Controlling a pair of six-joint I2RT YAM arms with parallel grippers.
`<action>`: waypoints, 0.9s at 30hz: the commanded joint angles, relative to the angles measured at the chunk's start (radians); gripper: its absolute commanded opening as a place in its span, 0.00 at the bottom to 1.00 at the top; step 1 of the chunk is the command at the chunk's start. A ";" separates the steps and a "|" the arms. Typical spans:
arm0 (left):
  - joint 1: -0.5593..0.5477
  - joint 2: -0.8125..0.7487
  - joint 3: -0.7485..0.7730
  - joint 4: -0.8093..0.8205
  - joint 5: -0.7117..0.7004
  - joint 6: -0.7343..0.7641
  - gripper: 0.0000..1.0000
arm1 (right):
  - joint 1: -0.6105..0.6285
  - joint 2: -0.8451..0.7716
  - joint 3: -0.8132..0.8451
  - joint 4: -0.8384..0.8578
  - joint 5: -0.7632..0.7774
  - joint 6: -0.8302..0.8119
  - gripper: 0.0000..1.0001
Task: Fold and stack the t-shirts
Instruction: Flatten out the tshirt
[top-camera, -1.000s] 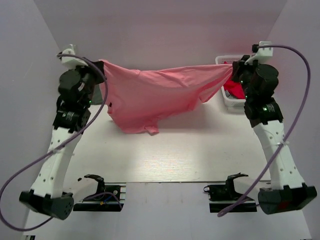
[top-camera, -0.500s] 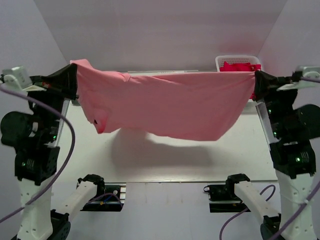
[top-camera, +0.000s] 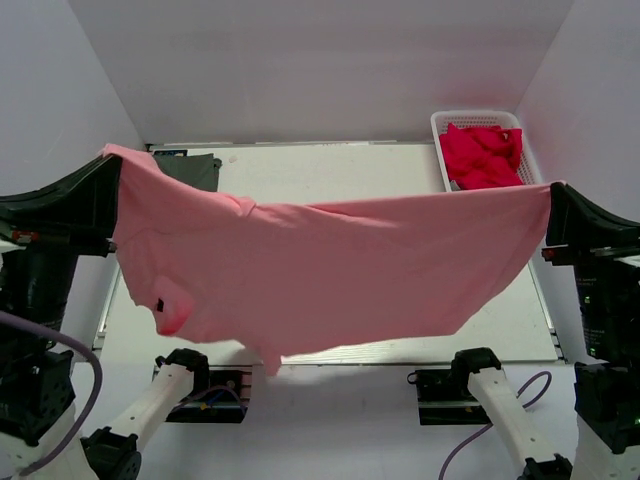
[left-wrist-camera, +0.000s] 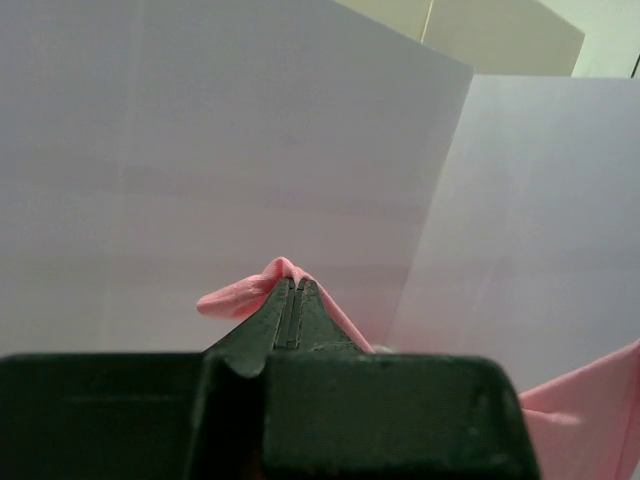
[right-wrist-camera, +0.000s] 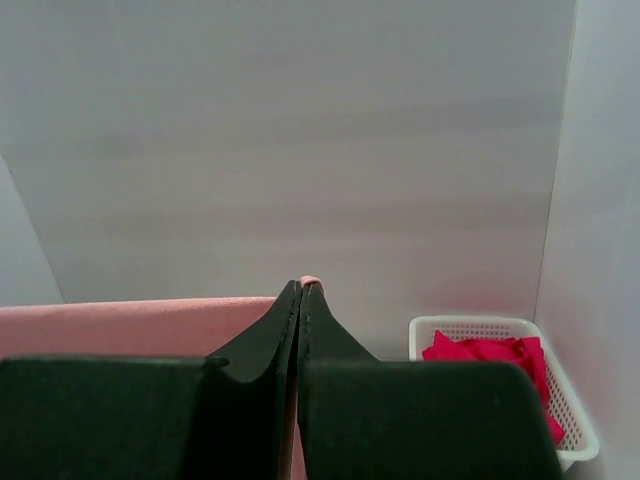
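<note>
Both grippers are clenched on the salmon-pink t-shirt: left gripper pinches one top corner and right gripper the other, with the cloth stretched in the air above the table. This looks like the spread-out step before folding; the dark grey t-shirt lies folded at far left. Next move should be to lower it flat under even tension, clear of the grey one.

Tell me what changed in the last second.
The left gripper and right gripper swung outward and toward the near edge, stretching the salmon-pink t-shirt from a sagging bunch into a wide hanging sheet. The folded dark grey t-shirt now shows. Unchanged: both grips shut on the shirt, basket of red cloth.
</note>
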 joint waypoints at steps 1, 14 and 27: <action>0.009 0.047 -0.046 -0.021 0.025 0.015 0.00 | -0.006 0.043 -0.019 0.003 0.071 0.020 0.00; -0.002 0.276 -0.543 0.286 -0.137 0.027 0.00 | -0.003 0.242 -0.431 0.253 0.134 0.073 0.00; 0.007 1.026 -0.378 0.541 -0.414 0.073 0.00 | -0.012 0.977 -0.362 0.497 0.239 0.105 0.00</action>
